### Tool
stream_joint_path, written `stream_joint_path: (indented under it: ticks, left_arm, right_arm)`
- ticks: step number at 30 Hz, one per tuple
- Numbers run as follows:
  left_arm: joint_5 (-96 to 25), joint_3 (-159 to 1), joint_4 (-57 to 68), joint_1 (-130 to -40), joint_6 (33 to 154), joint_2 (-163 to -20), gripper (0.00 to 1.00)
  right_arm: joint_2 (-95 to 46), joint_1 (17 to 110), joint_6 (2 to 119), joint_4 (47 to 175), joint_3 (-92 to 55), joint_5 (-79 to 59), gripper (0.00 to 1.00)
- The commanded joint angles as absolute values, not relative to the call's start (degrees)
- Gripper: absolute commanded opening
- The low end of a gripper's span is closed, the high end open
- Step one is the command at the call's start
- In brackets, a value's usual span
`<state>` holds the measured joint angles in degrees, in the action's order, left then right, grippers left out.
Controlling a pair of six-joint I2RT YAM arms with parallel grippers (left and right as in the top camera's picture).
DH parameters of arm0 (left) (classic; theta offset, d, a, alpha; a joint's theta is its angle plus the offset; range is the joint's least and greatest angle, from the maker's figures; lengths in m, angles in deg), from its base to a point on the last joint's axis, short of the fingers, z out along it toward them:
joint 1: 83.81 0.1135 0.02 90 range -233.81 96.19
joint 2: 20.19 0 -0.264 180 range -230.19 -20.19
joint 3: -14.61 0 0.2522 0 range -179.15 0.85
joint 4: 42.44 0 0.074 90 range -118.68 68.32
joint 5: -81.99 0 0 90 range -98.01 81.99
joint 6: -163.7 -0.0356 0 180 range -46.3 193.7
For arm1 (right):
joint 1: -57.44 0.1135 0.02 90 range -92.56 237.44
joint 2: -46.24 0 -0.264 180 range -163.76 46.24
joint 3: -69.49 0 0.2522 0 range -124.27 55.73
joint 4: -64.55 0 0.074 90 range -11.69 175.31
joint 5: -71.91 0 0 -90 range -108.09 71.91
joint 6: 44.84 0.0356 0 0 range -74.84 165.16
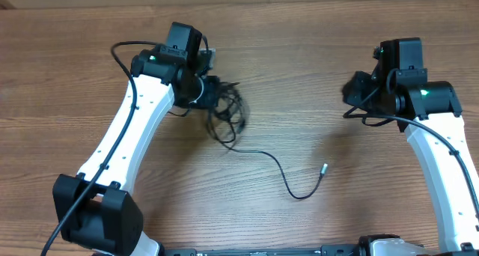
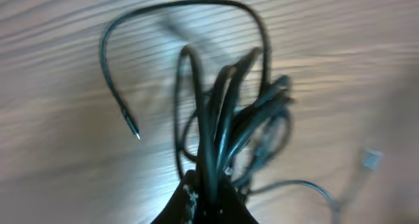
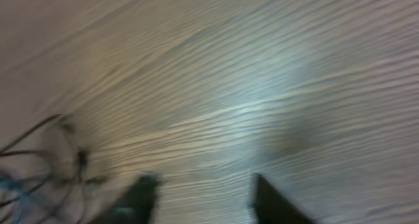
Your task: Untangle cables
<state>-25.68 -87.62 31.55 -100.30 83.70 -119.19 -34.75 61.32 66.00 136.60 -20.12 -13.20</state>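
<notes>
Pinching the cables in the left tool just left of centre (one loose end trailing across the tabletop), probably as an anchor, with the right tool spread and empty at far right, free to pull strands.

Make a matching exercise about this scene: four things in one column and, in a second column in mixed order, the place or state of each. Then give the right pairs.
Column one
1. tangled bundle of thin black cables
2. small silvery plug tip
3. left jaws
4. right jaws

Column two
A. apart, with nothing between them
B. lying alone on the brown wooden table
C. pinched shut on black cords
D. bunched together, gripped at one point

Pairs: 1-D, 2-B, 3-C, 4-A
</notes>
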Motion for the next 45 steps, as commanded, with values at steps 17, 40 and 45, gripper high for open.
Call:
stream_joint_path:
  ticks: [17, 40, 45]
  left_arm:
    - [-16.74, -86.15, 32.84, -102.44, 89.14, -120.13, 0.52]
    - [-28.42, -85.45, 24.84, -103.86, 116.90, -137.82, 0.28]
    - [-28.42, -87.57, 23.55, -103.36, 111.17, -136.55, 0.04]
  right_arm:
    - [-34.24, 62.63, 61.39, 137.69, -21.52, -3.41, 0.63]
    - [-34.24, 62.63, 61.39, 138.87, -21.52, -3.41, 0.65]
    - [-34.24, 62.63, 61.39, 138.89, -21.52, -3.39, 0.66]
